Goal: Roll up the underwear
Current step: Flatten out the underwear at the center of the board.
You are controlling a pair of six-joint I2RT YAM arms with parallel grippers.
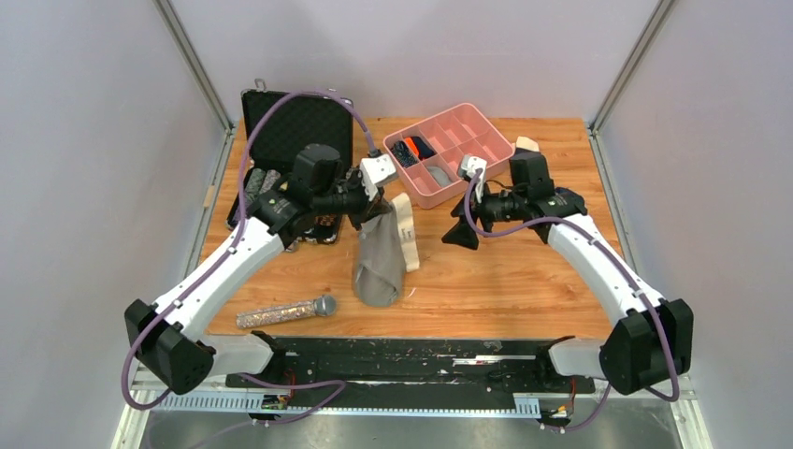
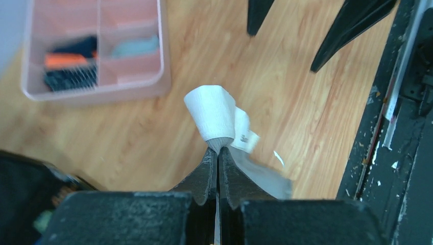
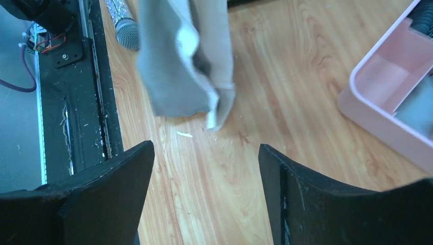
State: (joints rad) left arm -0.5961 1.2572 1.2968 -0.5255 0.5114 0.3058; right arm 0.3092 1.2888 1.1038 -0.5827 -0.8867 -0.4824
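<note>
I'm looking at a wooden table (image 1: 524,281) boxed in by pale grey walls. At left sit an open black foam-lined case (image 1: 297,126) and a glittery silver microphone (image 1: 286,311). My left gripper (image 1: 363,201) pinches the soft gray-taupe underwear (image 1: 379,262), which hangs over mid-table. A pink divided plastic tray (image 1: 425,196) sits behind. My right gripper (image 1: 468,224) is spread wide, clear of the cloth.

- The underwear (image 1: 378,267), gray-taupe with a pale cream band (image 1: 404,234) along one side, was held hanging upright, pinched at its top.
- It was hung above the table (image 1: 486,281) near its middle.
</note>
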